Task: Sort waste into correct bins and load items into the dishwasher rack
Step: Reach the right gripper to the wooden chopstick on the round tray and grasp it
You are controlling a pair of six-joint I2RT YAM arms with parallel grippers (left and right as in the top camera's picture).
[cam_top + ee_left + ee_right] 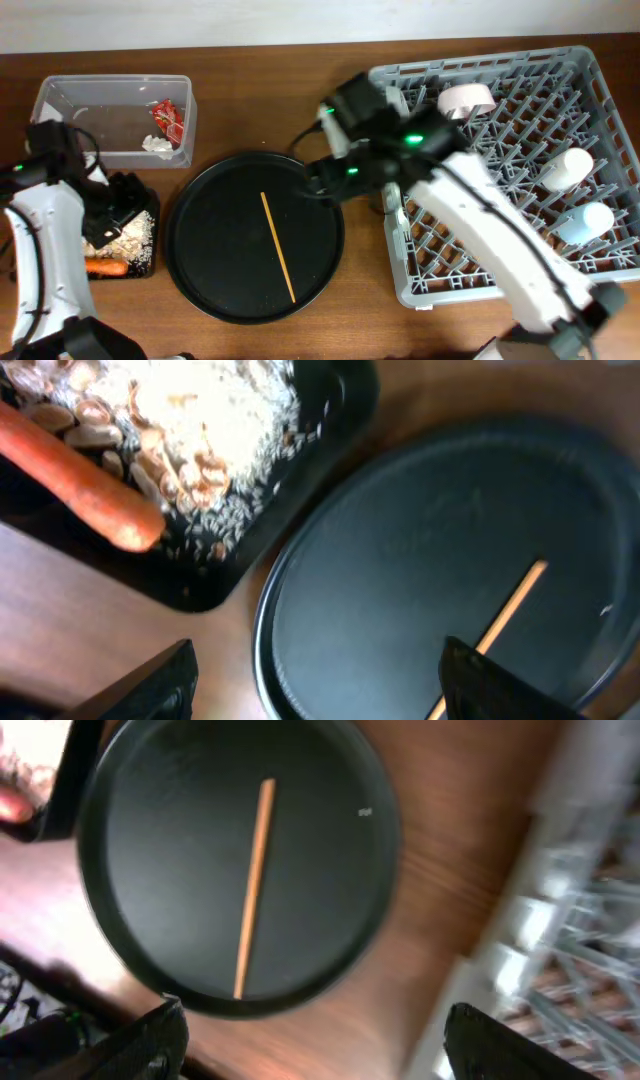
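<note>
My left arm bends down over the flat black tray (150, 258) just left of the round black tray (215, 290), left claw (315, 670) spread and empty near the carrot (80, 490). My right arm stretches from the rack (600, 90) to the round tray's upper right rim, right claw (315, 1020) apart, empty; the wooden stick (278, 246) lies across that tray's middle

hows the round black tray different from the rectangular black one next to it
Shape: the round black tray is a circle; the rectangular black tray has straight sides and corners.
Size: the round one is clearly larger.
Contents: the round tray holds only a thin wooden stick; the rectangular one holds rice and a carrot.
Both are black, shallow and on the wooden table.
</note>
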